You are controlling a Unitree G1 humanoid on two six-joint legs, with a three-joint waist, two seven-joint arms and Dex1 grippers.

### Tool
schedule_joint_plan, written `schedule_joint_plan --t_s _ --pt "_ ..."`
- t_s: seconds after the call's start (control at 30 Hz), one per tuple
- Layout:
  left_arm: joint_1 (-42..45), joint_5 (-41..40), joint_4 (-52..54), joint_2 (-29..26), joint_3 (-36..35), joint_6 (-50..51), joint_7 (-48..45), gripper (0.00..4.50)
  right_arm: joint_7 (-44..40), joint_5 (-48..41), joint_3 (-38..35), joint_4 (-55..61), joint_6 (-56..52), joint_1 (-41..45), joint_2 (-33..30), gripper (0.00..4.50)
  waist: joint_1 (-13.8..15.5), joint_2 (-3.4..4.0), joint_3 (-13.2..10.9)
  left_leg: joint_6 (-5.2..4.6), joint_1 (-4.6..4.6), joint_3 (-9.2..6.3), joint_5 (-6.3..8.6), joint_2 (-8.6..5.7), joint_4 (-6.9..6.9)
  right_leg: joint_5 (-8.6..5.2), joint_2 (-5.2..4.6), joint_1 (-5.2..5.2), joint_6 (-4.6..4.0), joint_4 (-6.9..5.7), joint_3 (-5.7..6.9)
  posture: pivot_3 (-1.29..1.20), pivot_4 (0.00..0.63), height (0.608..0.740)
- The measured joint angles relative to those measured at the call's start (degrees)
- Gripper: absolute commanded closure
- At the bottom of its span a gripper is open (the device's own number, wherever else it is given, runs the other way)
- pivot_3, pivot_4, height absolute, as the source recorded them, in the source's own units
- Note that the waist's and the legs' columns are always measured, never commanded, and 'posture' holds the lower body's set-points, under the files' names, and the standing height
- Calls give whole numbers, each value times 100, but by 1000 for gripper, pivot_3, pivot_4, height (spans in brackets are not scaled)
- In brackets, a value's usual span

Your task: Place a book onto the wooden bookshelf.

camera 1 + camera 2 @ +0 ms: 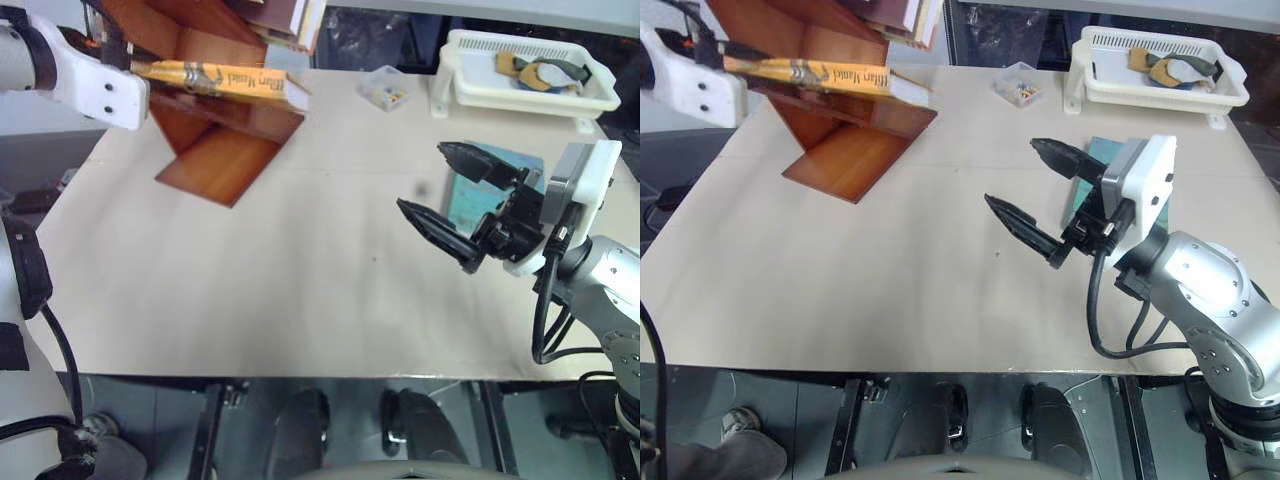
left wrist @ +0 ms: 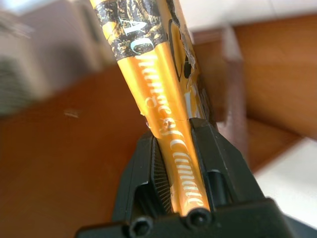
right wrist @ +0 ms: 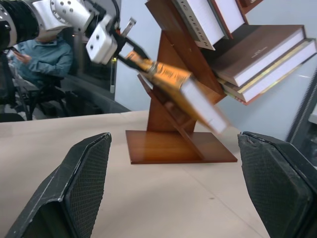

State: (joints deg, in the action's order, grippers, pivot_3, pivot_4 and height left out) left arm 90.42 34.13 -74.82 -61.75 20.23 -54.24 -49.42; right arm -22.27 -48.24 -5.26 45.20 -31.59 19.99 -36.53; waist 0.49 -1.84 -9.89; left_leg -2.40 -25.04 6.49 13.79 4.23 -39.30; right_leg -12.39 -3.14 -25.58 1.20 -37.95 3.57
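Left gripper holds the orange book at the wooden bookshelf; right gripper waits with its fingers spread wide.

Closest to the robot, the right gripper (image 1: 437,184) hangs above the right side of the table (image 1: 250,300), its two black fingers far apart with nothing between them. Just behind it a teal-blue book (image 1: 470,195) lies flat near the table's right edge. Farther back, a small clear box (image 1: 383,87) sits near the far edge, and a white slatted tray (image 1: 520,75) stands on the far right corner. At the far left corner the left gripper (image 2: 173,163) pinches the orange-yellow book (image 1: 225,80) by its spine. The book is off the table, tilted, and lies against a slanted board of the reddish-brown wooden bookshelf (image 1: 215,165). Dark maroon books (image 3: 262,57) rest higher up in the shelf.
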Motion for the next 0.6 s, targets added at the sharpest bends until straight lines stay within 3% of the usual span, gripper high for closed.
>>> schedule_joint_plan --t_s 0.27,0.4,0.43,0.47,0.53,0.6 --pt "133 633 -181 -88 415 172 1083 3893 -108 114 118 -18 0 206 83 289 8 -1 1 0 16 9 0 1 0 -1 -1 5 0 -12 -10 0 150 740" --pt "64 639 -277 -147 424 560 1067 2246 -120 157 221 -19 -6 262 101 289 -54 0 0 0 20 16 0 3 0 0 1 1 0 -16 -18 0 150 740" --pt "4 628 -323 -229 405 684 1047 2060 -118 166 221 -19 -9 262 101 289 -96 -1 1 0 19 17 0 3 1 0 2 1 0 -15 -18 0 150 740" --pt "-88 532 -369 -327 272 774 993 1388 -124 174 221 -24 -11 263 101 289 -126 -1 0 0 17 18 0 3 1 2 2 0 -3 -13 -20 0 150 740" --pt "-139 347 -395 -385 92 780 875 842 -141 177 222 -33 -18 277 102 289 -121 -5 -1 0 14 19 0 2 0 2 0 0 -3 -9 -19 0 150 740" --pt "-370 -357 -401 -481 -548 769 378 842 -212 199 229 -131 -19 338 106 289 -122 -8 1 0 15 25 0 1 0 11 -3 0 -17 -5 -22 0 150 740"
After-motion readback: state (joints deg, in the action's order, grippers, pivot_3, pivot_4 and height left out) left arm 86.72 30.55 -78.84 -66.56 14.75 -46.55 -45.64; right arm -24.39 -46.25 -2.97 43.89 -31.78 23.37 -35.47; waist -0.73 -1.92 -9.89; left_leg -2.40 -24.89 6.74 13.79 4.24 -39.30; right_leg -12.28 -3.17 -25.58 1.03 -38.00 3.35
